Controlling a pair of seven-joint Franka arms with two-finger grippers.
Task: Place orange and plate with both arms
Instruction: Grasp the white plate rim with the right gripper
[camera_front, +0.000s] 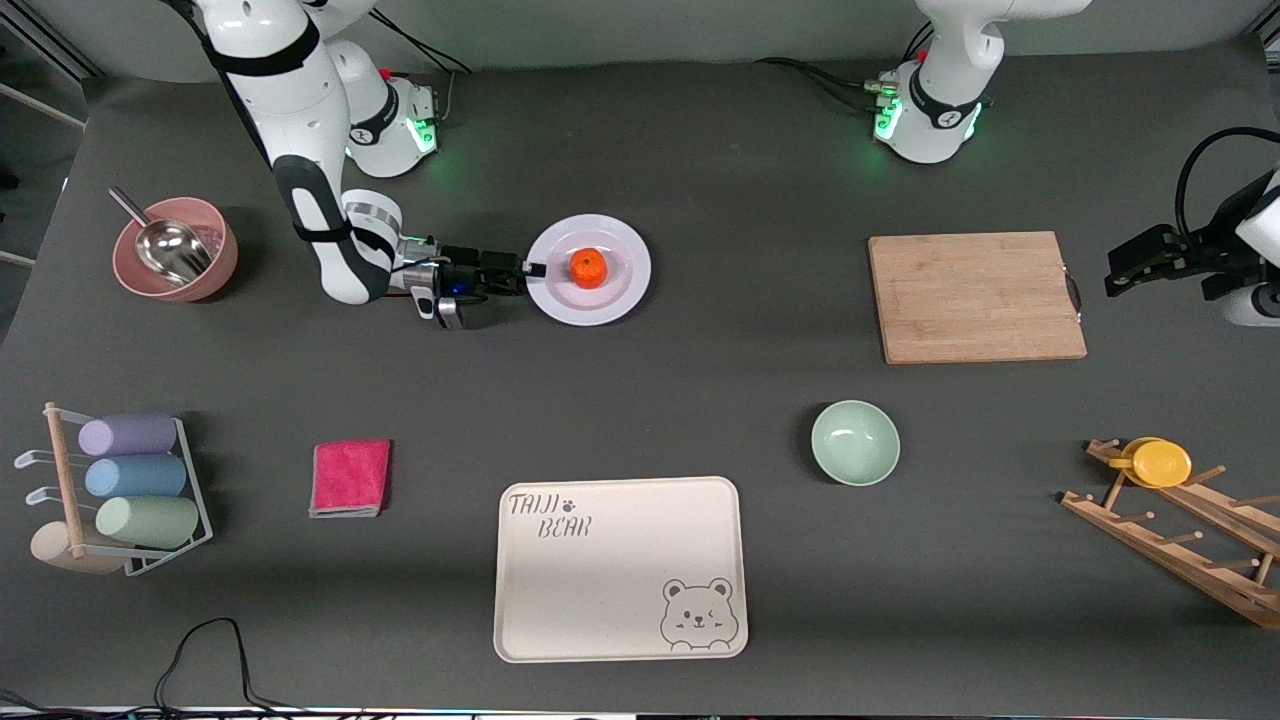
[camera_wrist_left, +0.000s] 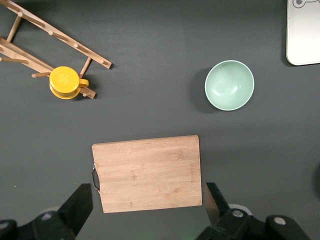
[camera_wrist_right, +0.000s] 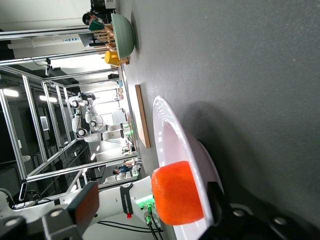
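Note:
The orange (camera_front: 588, 268) sits in the middle of the white plate (camera_front: 615, 290), toward the right arm's end of the table. My right gripper (camera_front: 535, 268) lies low and level at the plate's rim, open. In the right wrist view the plate (camera_wrist_right: 170, 130) edge and the orange (camera_wrist_right: 177, 192) lie between the spread fingers of the right gripper (camera_wrist_right: 150, 204), one finger above the plate and one under its rim. My left gripper (camera_front: 1115, 280) hangs open in the air past the cutting board's handle end. The left wrist view shows the left gripper (camera_wrist_left: 147, 199) empty over the board.
A wooden cutting board (camera_front: 975, 296) lies toward the left arm's end, with a pale green bowl (camera_front: 855, 442) and a beige bear tray (camera_front: 620, 568) nearer the camera. A pink cloth (camera_front: 350, 478), a pink bowl with a scoop (camera_front: 175, 250), a towel rack (camera_front: 130, 490) and a yellow cup (camera_front: 1160, 462) on a wooden rack stand around.

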